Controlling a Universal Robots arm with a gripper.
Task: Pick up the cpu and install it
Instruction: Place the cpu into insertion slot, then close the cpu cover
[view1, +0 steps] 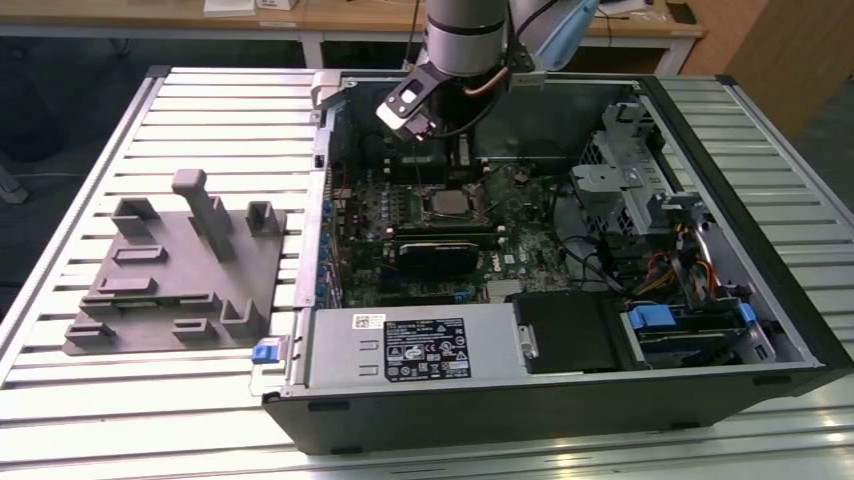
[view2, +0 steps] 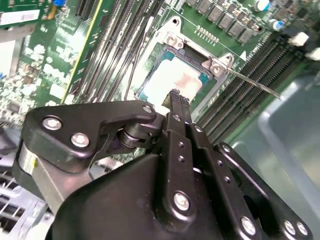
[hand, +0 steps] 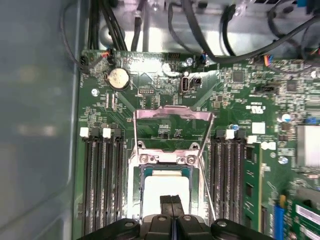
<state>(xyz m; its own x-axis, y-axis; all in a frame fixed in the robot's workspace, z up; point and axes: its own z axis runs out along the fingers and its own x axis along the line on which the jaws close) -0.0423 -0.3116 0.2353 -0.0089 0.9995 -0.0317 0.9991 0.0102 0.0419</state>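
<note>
The cpu, a small square chip with a pale silvery top, lies flat in its socket on the green motherboard. It also shows as the cpu in the second wrist view and the cpu in the exterior view. The socket's metal load plate stands tilted up and its thin lever sticks out to one side. My gripper hangs just above the chip, its two black fingertips pressed together with nothing between them. The gripper covers part of the chip's edge.
The open computer case lies on a slatted metal table. Black memory slots flank the socket. A grey power supply box sits at the near side, a dark upright circuit card mid-board, and a grey fixture plate outside on the exterior view's left.
</note>
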